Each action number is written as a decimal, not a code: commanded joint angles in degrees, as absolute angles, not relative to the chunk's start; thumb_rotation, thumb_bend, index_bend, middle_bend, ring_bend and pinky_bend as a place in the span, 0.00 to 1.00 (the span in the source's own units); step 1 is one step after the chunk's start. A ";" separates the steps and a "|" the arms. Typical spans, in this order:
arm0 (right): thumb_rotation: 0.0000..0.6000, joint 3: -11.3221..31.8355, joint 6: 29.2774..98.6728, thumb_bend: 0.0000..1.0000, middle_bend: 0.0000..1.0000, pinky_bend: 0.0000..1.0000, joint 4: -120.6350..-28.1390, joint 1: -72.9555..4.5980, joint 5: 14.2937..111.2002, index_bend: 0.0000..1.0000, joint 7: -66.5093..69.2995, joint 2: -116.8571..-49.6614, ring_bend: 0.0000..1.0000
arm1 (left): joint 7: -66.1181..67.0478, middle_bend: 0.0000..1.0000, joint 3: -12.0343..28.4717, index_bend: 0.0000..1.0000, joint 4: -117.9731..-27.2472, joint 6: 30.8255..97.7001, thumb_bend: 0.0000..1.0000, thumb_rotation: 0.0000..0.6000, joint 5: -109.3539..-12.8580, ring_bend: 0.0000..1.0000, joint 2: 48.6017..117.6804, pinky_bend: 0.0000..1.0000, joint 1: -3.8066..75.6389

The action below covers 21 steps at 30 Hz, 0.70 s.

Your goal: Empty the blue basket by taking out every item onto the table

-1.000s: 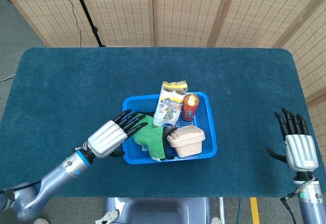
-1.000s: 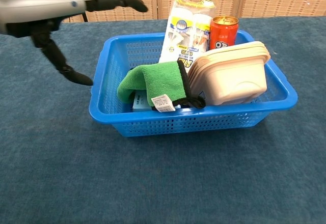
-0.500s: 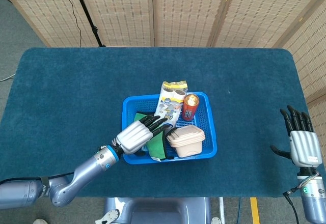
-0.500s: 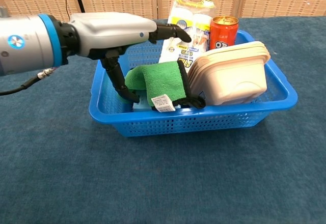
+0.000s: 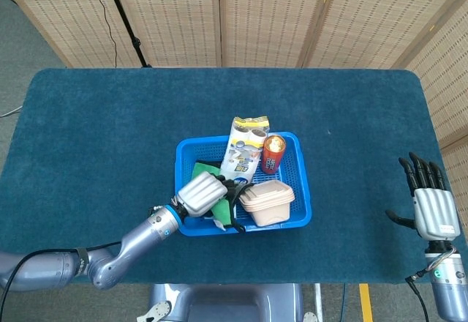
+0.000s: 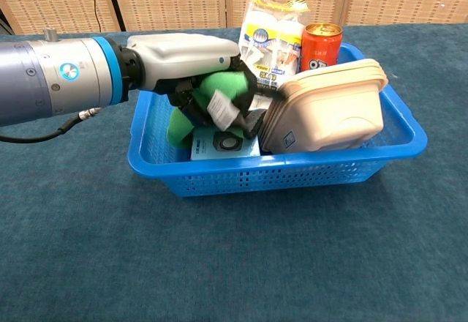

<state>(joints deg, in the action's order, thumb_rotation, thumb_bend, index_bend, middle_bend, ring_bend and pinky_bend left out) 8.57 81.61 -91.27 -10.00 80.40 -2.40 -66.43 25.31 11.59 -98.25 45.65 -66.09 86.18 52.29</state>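
One hand, the left hand (image 6: 191, 64), is curled around the green cloth (image 6: 219, 88) inside the blue basket (image 6: 292, 177), near its left wall, with bare counter (image 6: 73, 219) just beyond, while the right hand (image 5: 428, 208) hangs spread, well apart.

basket (image 6: 365, 162): perforated plastic | cloth (image 6: 219, 85): fuzzy fabric | can (image 6: 320, 45): probably glossy metal

Our left hand (image 6: 194, 62), earlier open over the blue basket (image 6: 380, 157), now closes its fingers (image 6: 245, 88) around the green cloth (image 6: 219, 88), bunching it and uncovering a light blue packet (image 6: 223, 143) beneath.
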 commanded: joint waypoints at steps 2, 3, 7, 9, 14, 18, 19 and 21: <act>1.00 8.48 81.74 0.00 0.00 0.00 -91.37 -9.96 80.59 0.00 -2.37 -66.39 0.00 | 22.93 0.51 12.04 0.65 -98.75 49.20 0.68 1.00 -69.17 0.46 85.18 0.59 51.35; 1.00 8.44 81.76 0.00 0.00 0.00 -91.40 -9.94 80.64 0.00 -2.38 -66.38 0.00 | 21.82 0.51 12.32 0.65 -99.16 50.16 0.68 1.00 -70.25 0.46 84.58 0.59 50.98; 1.00 8.31 81.77 0.00 0.00 0.00 -91.52 -9.94 80.80 0.00 -2.42 -66.38 0.00 | 16.40 0.51 13.82 0.65 -101.20 54.56 0.68 1.00 -75.44 0.46 80.46 0.59 49.19; 1.00 8.26 81.77 0.00 0.00 0.00 -91.62 -9.94 80.87 0.00 -2.47 -66.38 0.00 | 14.15 0.51 14.69 0.65 -102.29 56.65 0.68 1.00 -77.27 0.46 77.78 0.59 48.20; 1.00 8.00 81.72 0.00 0.00 0.00 -91.87 -9.98 81.21 0.00 -2.79 -66.44 0.00 | 8.95 0.51 18.03 0.65 -101.84 61.52 0.68 1.00 -78.24 0.46 69.89 0.59 45.41; 1.00 7.81 81.32 0.00 0.00 0.00 -91.94 -10.18 81.23 0.00 -3.41 -66.69 0.00 | 3.07 0.51 20.16 0.65 -98.13 63.08 0.68 1.00 -76.81 0.47 66.55 0.59 44.01; 1.00 7.70 81.10 0.00 0.00 0.00 -91.97 -10.26 81.24 0.00 -3.62 -66.78 0.00 | 1.30 0.51 20.79 0.65 -96.27 63.61 0.68 1.00 -76.14 0.47 65.93 0.59 43.59; 1.00 7.61 80.84 0.00 0.00 0.00 -92.01 -10.38 81.19 0.00 -3.96 -66.92 0.00 | -1.01 0.51 21.30 0.65 -93.30 63.67 0.68 1.00 -75.36 0.47 65.39 0.59 43.27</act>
